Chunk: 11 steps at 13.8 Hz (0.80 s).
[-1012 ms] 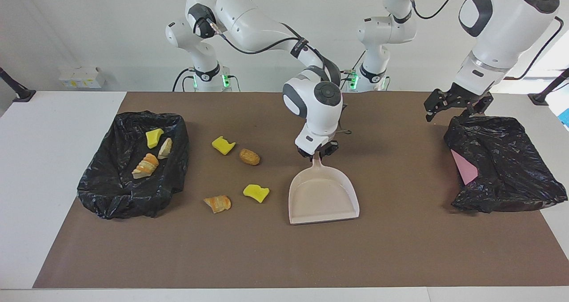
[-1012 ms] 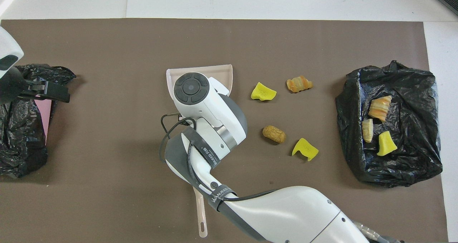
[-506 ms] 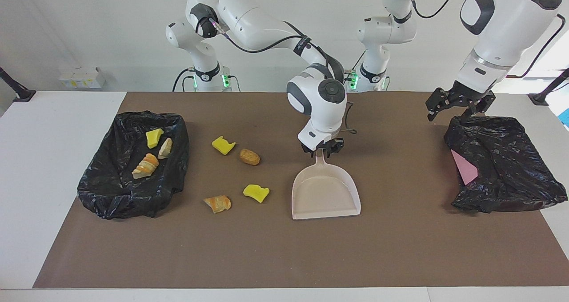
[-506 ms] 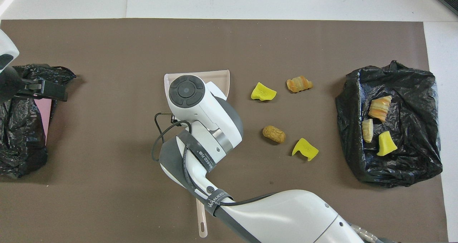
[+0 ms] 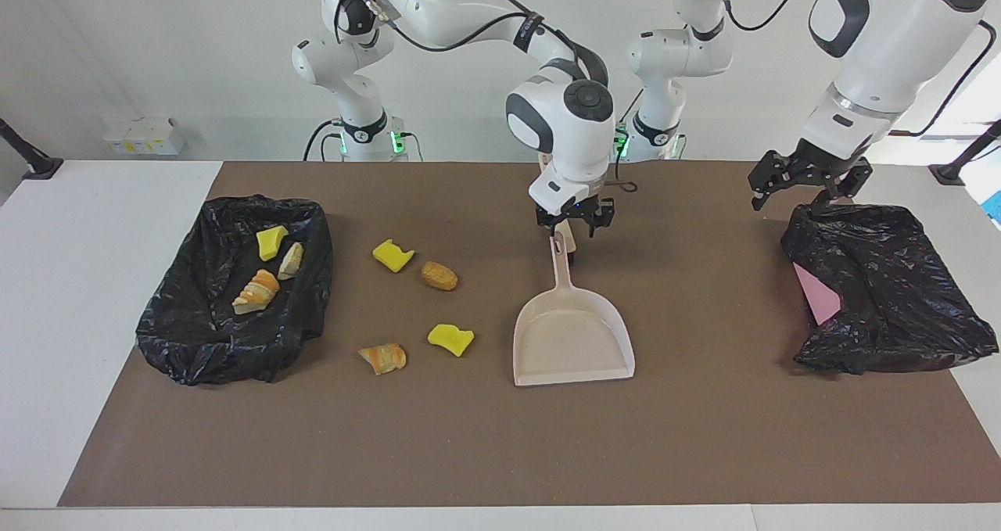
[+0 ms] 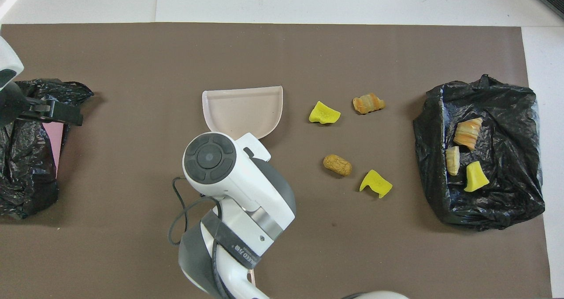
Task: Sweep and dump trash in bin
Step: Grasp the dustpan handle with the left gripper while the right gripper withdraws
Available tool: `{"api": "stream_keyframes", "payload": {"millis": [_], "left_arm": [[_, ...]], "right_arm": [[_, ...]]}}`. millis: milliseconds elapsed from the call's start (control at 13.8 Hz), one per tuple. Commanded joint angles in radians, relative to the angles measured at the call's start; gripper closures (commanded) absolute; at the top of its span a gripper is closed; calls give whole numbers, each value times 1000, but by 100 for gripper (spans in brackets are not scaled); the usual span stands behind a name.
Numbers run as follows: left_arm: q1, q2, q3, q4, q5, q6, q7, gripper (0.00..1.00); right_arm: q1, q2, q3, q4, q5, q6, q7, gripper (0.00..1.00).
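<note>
A second ago my right jaws were clamped low on the dustpan (image 5: 572,342) handle. Now my right arm (image 5: 567,116) has lifted them clear; they hang spread apart just over the handle's tip, holding nothing. The pan lies flat, handle pointing to twelve o'clock in the facing view. My left jaws stay wide over the black bag (image 5: 884,296) at three o'clock.

Four trash pieces (image 5: 439,275) still lie loose at nine to ten o'clock from the pan. Three more (image 5: 256,291) sit in the bag-lined bin (image 5: 180,335), further along at nine.

A brown mat (image 5: 704,437) covers the white table (image 5: 78,320), against a plain white wall (image 5: 156,46).
</note>
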Motion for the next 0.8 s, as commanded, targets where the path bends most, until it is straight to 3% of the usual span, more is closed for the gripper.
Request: {"api": "stream_keyframes", "payload": {"millis": [0, 289, 361, 506, 578, 723], "left_arm": [[-22, 5, 3, -6, 14, 24, 11, 0], [-70, 61, 3, -8, -1, 96, 3, 0], [-94, 80, 3, -8, -1, 120, 1, 0], [-142, 129, 3, -8, -3, 183, -14, 0], [-165, 155, 3, -8, -3, 206, -37, 0], [-211, 205, 3, -11, -1, 266, -71, 0]], "right_arm": [[45, -127, 0, -198, 20, 22, 15, 23], [117, -230, 2, -370, 30, 36, -8, 23], [119, -264, 2, -439, 46, 72, -29, 23], [142, -344, 6, -638, 82, 270, -74, 23], [151, -353, 6, -676, 89, 333, -86, 23], [163, -341, 6, -679, 94, 337, -91, 23]]}}
